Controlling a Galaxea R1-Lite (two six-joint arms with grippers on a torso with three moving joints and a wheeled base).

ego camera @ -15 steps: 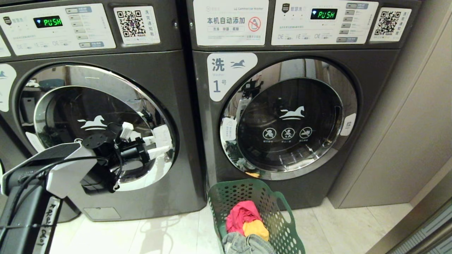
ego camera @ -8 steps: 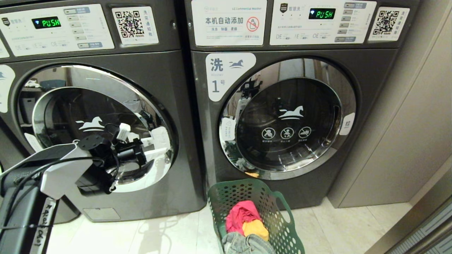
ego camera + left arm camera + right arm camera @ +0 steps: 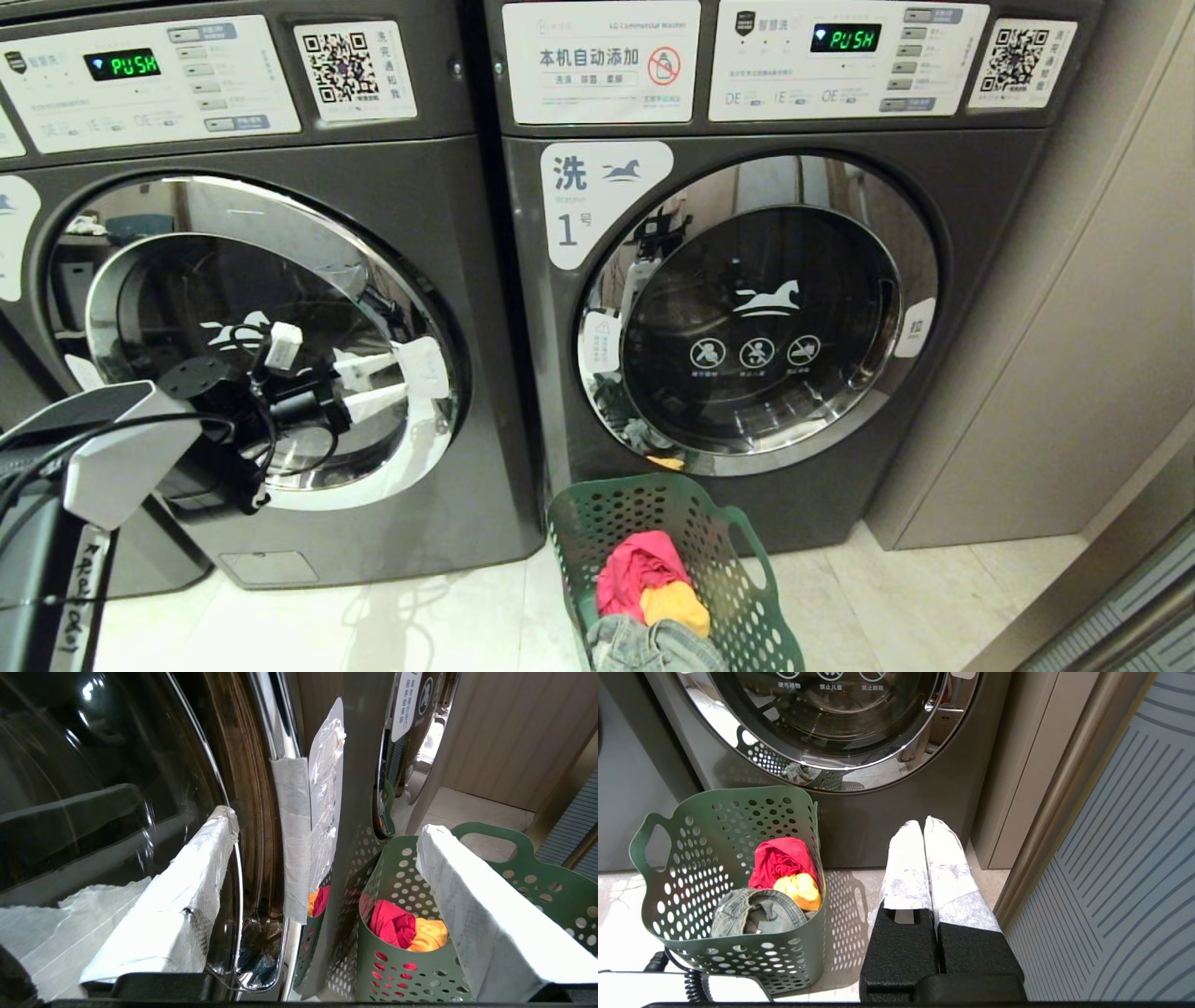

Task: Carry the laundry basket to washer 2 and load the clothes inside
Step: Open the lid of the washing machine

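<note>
Left hand open, white-taped fingers spread wide, level in front of the round glass door of the left washer, fingertips close to the taped white tab at the door's 3 o'clock edge; contact cannot be confirmed. That washer's number label is cut off at the frame edge. Right washer labelled 1, door shut. Green laundry basket on the floor at 6 o'clock below the right washer's door, holding red, yellow and denim clothes. Right hand closed, fingers pressed together, empty, held back from the basket.
</note>
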